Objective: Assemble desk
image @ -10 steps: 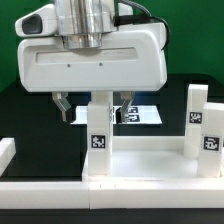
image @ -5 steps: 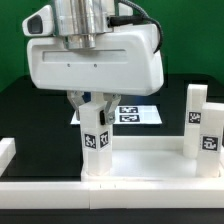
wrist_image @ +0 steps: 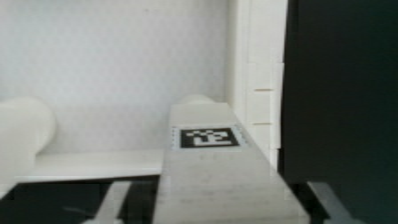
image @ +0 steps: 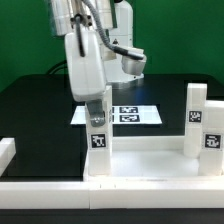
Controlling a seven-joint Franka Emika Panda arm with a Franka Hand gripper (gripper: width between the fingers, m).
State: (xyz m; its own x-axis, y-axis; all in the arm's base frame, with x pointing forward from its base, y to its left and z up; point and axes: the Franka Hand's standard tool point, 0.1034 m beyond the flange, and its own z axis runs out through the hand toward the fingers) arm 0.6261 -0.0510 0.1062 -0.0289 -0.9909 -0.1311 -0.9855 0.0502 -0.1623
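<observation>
The white desk tabletop (image: 148, 160) lies at the front of the black table. One white leg (image: 98, 140) stands upright in its corner socket on the exterior view's left, with a tag facing the camera. My gripper (image: 97, 114) comes down over this leg's top and is shut on it. In the wrist view the leg (wrist_image: 217, 175) with its tag fills the centre, a finger (wrist_image: 125, 203) on each side, and the tabletop (wrist_image: 125, 80) lies below. Two more legs (image: 196, 112) (image: 211, 138) stand at the tabletop's right end.
The marker board (image: 128, 115) lies flat on the table behind the gripped leg. Low white border walls run along the front (image: 60, 190) and at the left (image: 7, 152). Black table surface (image: 35, 110) lies to the left.
The gripper came down over the left leg, closed around it, and has turned about its vertical axis, so its broad white body now shows edge-on. The leg stays upright in its socket.
</observation>
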